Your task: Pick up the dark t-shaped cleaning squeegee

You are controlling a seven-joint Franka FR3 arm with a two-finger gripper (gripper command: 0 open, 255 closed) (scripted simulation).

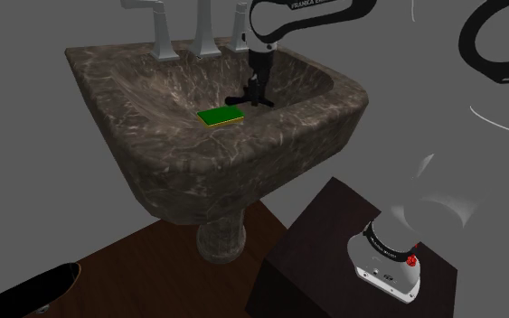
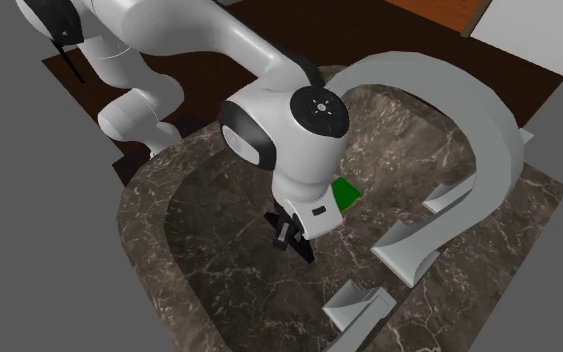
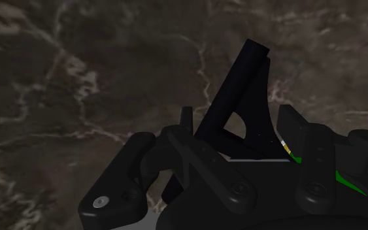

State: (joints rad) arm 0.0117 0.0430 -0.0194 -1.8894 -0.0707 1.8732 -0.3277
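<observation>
At the shoulder view's lower left lies a skateboard (image 1: pixel 40 287). The marbled sink (image 1: pixel 153 172) fills the middle, with a green sponge (image 1: pixel 221 116) in its basin. Just right of the sponge the arm drops straight down, its claw (image 1: pixel 259 98) closed on the black squeegee (image 1: pixel 239 98). The second exterior view adds a curved tap (image 2: pixel 494 135) at the right.

Sink (image 1: pixel 352 95) viewed downward from beside stand (image 1: pixel 315 244); again, closer, from above behind taps (image 2: pixel 409 245); wrist camera held near basin (image 3: pixel 78 78)
</observation>
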